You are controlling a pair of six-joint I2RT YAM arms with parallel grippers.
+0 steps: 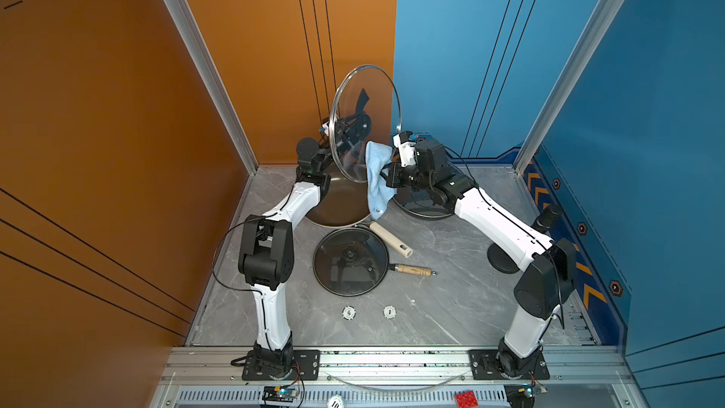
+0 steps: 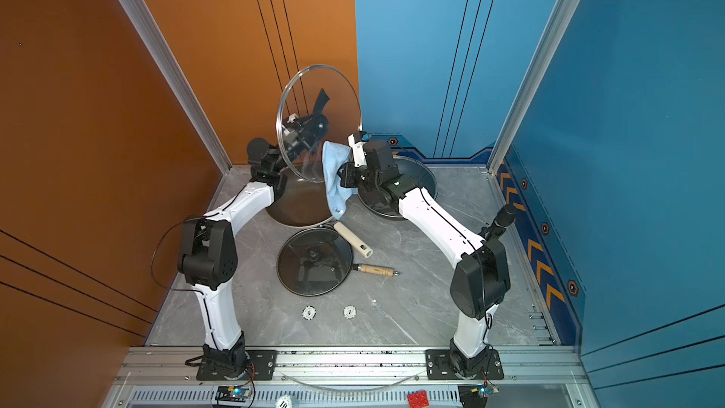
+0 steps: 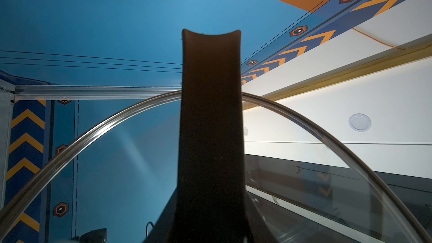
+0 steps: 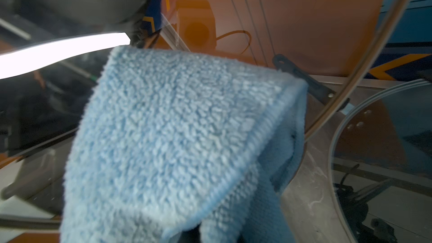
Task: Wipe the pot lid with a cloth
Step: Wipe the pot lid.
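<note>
The left gripper is holding the pot lid in the air above a brown pan, its jaws pinching the lid's black handle. I'd guess that is so the glass is hanging clear of the table and open to a wipe. The lid is standing on edge, nearly upright. Its handle side is facing the left arm and its bare underside is facing right.

At its lower edge the cloth is hanging lengthwise, long axis pointing down, white label at the bottom. The right gripper is pinching it near the middle, jaws pressed together on the fabric, and offering a fold to the glass. The fold seems to be touching the glass.
</note>
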